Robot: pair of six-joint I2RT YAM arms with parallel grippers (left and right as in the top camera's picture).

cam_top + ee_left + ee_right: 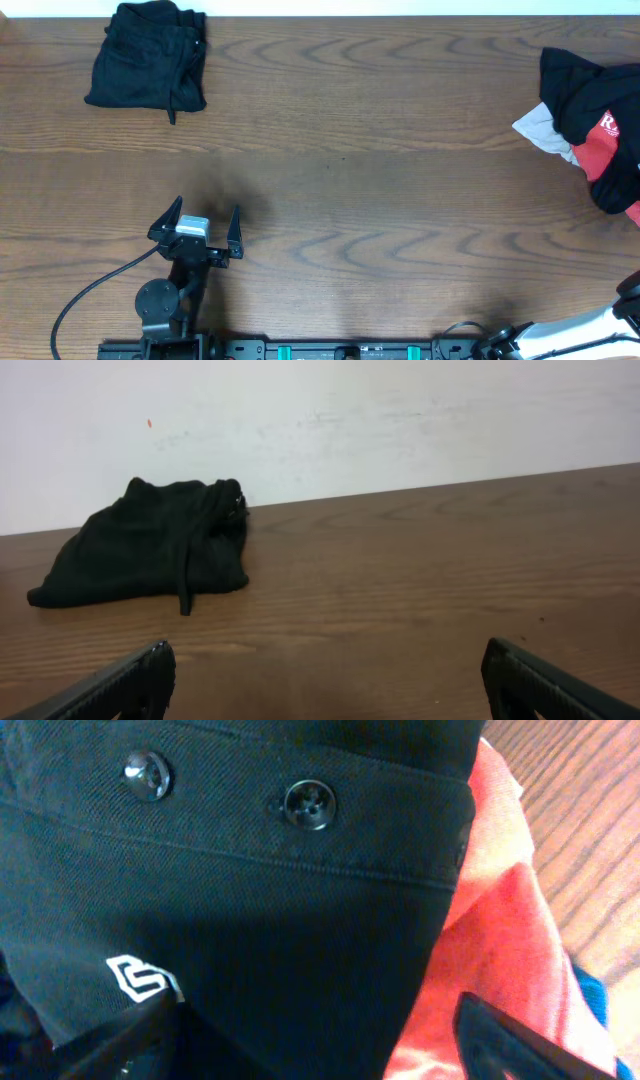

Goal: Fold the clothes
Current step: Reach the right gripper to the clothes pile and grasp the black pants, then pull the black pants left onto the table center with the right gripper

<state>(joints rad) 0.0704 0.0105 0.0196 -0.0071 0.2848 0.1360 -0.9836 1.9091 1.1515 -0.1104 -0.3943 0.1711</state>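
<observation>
Table (350, 150) holds a folded black garment (148, 58) near its far left corner and a heap (595, 120) at its right edge: black top (585, 90) over red tee (605, 155) and grey piece (540, 128). Left gripper (207, 206) hangs over the table's near left part, jaws wide apart. Right gripper (320, 1010) is at that right edge, fingers spread wide, close against the black top's buttoned front.

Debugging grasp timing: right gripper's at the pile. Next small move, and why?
Probably close the right gripper on the black top: its fingers stand apart with that fabric between them, on top of the red tee. The left gripper is open, far from the pile.
</observation>
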